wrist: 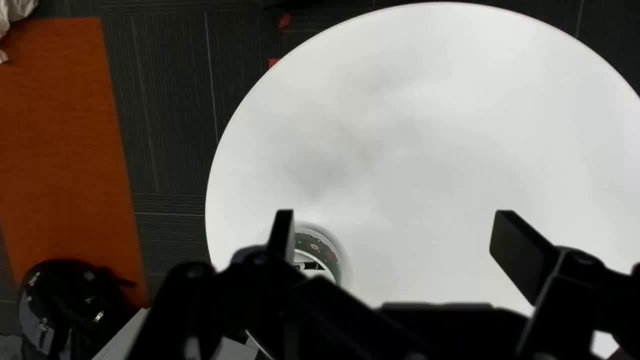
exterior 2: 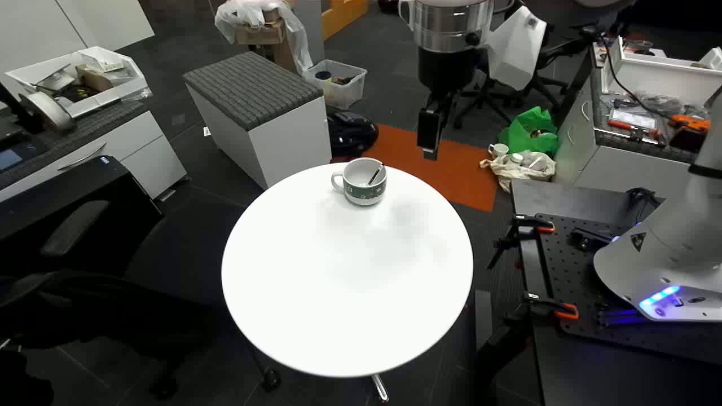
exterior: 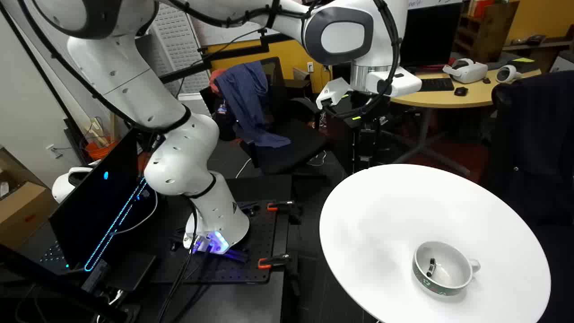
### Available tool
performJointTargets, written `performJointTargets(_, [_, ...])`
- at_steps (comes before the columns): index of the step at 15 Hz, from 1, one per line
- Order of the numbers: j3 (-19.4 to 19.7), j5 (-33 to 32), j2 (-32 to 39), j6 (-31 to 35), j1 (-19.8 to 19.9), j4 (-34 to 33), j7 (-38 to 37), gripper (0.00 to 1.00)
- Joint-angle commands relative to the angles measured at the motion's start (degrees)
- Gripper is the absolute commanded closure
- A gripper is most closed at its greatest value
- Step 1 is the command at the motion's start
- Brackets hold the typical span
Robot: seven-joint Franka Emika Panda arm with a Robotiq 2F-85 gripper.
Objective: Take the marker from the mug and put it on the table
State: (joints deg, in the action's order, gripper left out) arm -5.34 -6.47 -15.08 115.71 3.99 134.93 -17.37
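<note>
arm (exterior: 130, 85): glossy white, rounded links (exterior: 177, 163), small dark dots (exterior: 169, 181), black bands (exterior: 184, 118).
joint cap (exterior: 313, 38): dark grey oval, white panel (exterior: 341, 37) inset.
cable (exterior: 395, 45): black, tied at intervals.
collar (exterior 2: 454, 28): silver metal.
wrist box (exterior 2: 516, 48): white, angular.
base (exterior 2: 671, 254): white, blue light (exterior 2: 660, 296), dark triangular label (exterior 2: 638, 241).
fingers (wrist: 525, 255): black, square-ended.

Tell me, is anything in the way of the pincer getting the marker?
From above, nothing visible stands between the open pincer and the marker: the mug it sits in is uncovered. Only sideways does the mug's wall block it.
</note>
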Motion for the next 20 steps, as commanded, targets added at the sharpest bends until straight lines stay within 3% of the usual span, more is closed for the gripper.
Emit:
performJointTargets(1, [0.9, -0.2, 0.0, -0.1, -0.9, -0.1, -0.2, 0.00])
performJointTargets(9, [0.8, -2.9, -0.4, 1.3, -0.8, 0.4, 1.2, 0.00])
performJointTargets(16, [2.5, -13.4, 1.1, 1.3, 0.5, -1.8, 3.5, 0.00])
performJointTargets(20, [5.2, -19.4, 3.2, 4.0, 1.1, -2.9, 9.1, 0.00])
